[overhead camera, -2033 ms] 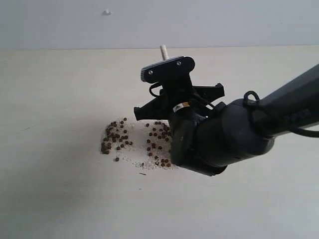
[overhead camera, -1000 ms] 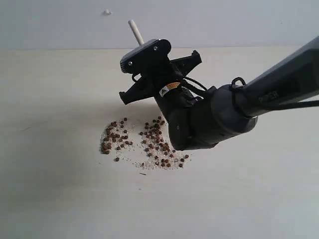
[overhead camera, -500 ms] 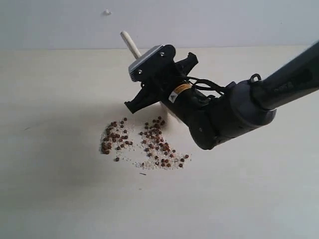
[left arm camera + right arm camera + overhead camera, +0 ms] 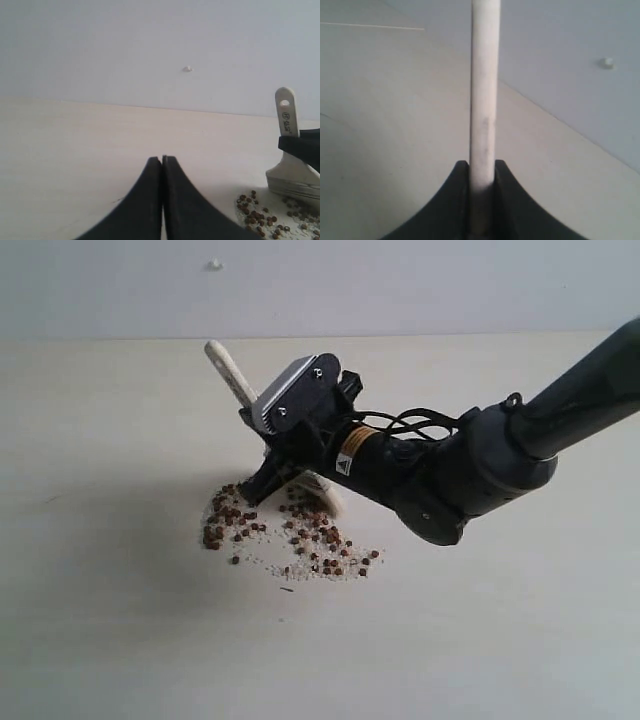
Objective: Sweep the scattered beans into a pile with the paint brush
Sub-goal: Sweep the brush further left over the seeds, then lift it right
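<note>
The paint brush (image 4: 228, 368) leans over the table, its handle end pointing up and left and its pale bristles (image 4: 322, 493) low at the far side of the beans (image 4: 285, 532). My right gripper (image 4: 276, 454) is shut on the handle (image 4: 485, 100), which runs out between the jaws (image 4: 482, 170). The beans lie as two close clusters of reddish-brown pellets on whitish grains. In the left wrist view the brush (image 4: 286, 117) stands beside the beans (image 4: 257, 216). My left gripper (image 4: 162, 159) is shut and empty, and it does not show in the exterior view.
The pale table (image 4: 120, 640) stretches around the beans on all sides. A grey wall rises behind it, with a small white speck (image 4: 214, 264) on it. The right arm (image 4: 470, 475) reaches in from the right edge.
My right gripper has tipped over and moved level over the table, swinging the handle end left and lower and bringing the bristles to the far edge of the beans. The beans lie as before.
</note>
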You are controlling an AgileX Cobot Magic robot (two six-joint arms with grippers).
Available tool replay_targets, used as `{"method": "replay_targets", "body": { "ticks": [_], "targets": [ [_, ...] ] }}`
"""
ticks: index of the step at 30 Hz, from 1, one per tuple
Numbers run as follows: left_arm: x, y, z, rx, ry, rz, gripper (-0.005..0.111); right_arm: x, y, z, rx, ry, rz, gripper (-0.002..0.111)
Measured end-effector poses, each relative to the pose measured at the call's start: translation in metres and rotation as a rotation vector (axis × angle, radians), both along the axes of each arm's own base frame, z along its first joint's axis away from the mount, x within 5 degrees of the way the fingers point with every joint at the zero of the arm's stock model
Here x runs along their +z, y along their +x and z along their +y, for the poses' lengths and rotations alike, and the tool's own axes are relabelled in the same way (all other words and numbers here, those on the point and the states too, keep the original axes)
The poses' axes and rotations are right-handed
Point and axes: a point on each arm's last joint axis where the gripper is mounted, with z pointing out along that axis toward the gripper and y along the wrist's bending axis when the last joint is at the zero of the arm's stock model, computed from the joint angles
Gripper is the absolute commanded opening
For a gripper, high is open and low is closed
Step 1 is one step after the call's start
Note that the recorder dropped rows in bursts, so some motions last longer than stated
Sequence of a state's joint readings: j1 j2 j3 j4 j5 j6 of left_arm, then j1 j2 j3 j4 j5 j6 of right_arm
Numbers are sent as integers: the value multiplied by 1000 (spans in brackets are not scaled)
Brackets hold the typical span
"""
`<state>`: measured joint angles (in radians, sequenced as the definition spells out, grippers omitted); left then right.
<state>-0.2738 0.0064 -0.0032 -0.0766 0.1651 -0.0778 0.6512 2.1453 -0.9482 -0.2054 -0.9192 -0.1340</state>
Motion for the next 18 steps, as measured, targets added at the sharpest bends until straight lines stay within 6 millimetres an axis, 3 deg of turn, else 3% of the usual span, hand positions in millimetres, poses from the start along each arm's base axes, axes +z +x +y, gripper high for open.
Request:
{"method": "replay_targets", "body": {
  "ticks": [6,11,18],
  "targets": [
    [0,0,0,0,0,0,0,1,-9,7,115,50,34,0],
    [0,0,0,0,0,0,0,8,-6,6,80,71,34,0],
    [0,0,0,0,0,0,0,46,3,-5,-72,60,-30,0]
  ]
}}
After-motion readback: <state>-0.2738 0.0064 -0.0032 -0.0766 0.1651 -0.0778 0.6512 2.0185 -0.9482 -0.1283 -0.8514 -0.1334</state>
